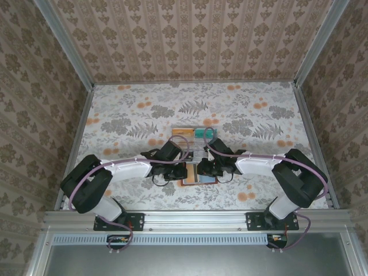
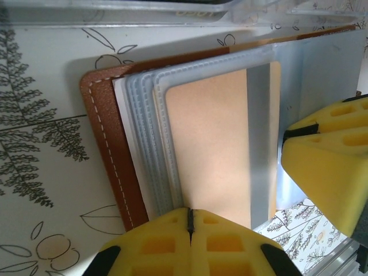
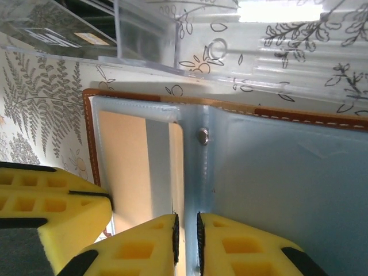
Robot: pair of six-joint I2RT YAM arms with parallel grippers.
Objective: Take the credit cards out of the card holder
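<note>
Orange card (image 2: 213, 144) sits pocketed in the open card holder (image 2: 106, 144), flat on the table, just beside the clear tray (image 3: 138, 40). Risk: the left gripper (image 2: 190, 230), pads pressed together at the card's near edge, may slip off or drag the holder. The right gripper (image 3: 187, 241) is closing on the grey-blue pocket leaf. Both arms reach low and inward.

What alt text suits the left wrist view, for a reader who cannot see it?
An orange card with a grey stripe sits in the grey-blue pockets of an open reddish-brown leather card holder. The left gripper, yellow, is shut at the card's edge.
</note>
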